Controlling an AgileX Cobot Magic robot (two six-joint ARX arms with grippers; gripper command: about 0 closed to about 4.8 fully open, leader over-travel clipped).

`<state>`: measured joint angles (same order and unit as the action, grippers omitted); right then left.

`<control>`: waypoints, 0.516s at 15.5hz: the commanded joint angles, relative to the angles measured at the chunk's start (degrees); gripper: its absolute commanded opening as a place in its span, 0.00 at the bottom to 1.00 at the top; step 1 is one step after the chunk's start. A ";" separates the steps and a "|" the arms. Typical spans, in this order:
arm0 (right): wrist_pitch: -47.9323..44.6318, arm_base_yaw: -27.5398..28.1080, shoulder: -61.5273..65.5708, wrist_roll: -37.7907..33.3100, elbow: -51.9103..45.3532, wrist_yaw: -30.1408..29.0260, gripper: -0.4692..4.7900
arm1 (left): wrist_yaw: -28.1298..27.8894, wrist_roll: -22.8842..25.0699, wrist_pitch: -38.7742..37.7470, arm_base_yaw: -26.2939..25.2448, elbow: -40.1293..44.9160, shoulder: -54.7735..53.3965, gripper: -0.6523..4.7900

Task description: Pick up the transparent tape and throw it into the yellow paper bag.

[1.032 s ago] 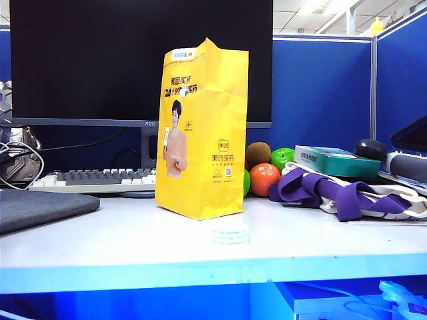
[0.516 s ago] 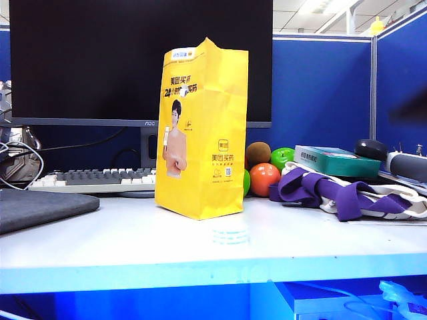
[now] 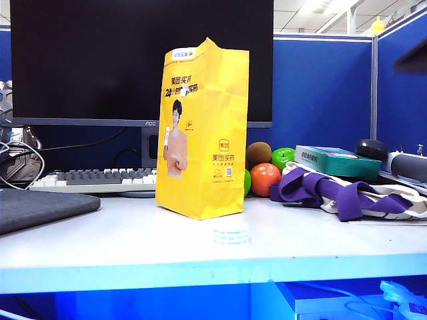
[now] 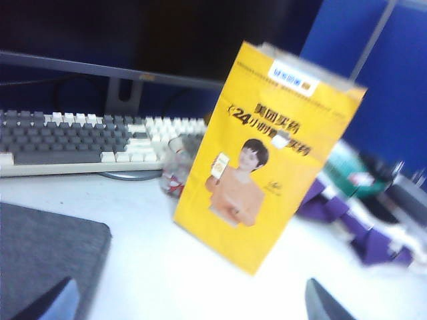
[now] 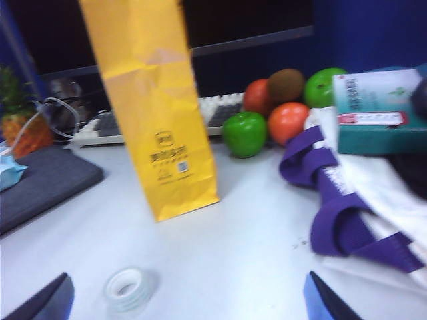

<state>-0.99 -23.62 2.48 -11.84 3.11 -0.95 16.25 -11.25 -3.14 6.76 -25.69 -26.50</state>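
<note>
Desk (image 3: 133, 247): pale surface carrying every item below.

Monitor (image 3: 87, 60): large dark screen at the back, behind the bag.

Yellow paper bag (image 3: 202, 130): stands upright mid-desk, creased sides, a printed woman's figure and black text on its face; also seen from the left wrist view (image 4: 263, 157) and the right wrist view (image 5: 150, 107).

Keyboard (image 3: 93, 179): grey and white keys, below the monitor, left of the bag.

Dark grey pad (image 3: 40, 208): flat on the desk's left side.

Purple-and-white cloth (image 3: 347, 193): heaped on the right.

Teal box (image 3: 335, 161): rests behind the cloth.

Fruit and balls (image 3: 265, 179): orange, green and brown pieces clustered just beside the bag's right side.

Transparent tape (image 3: 231, 235): small clear roll lying flat on the desk in front of the bag, near the front edge, apart from it; untouched (image 5: 127, 288).

Left gripper (image 4: 187, 313): fingers spread wide, holding nothing, facing the bag's printed front.

Right gripper (image 5: 187, 303): fingers spread wide, empty, well above the desk.
</note>
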 commanded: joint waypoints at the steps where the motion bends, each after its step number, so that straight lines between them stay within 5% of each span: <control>1: 1.07 0.00 7.78 3.91 7.48 1.73 1.00 | 4.07 6.36 0.09 0.02 -6.25 -9.60 1.00; 5: 2.99 0.00 28.68 4.37 19.06 0.44 1.00 | 6.08 15.32 -10.43 1.66 -15.58 -19.65 1.00; 8: 3.89 -0.04 44.11 3.85 27.04 -6.05 1.00 | 5.79 16.63 -13.73 7.87 -16.94 -22.14 1.00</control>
<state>2.76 -23.62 44.49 -7.70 28.16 -4.86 21.85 4.78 -16.69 13.26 -42.22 -48.66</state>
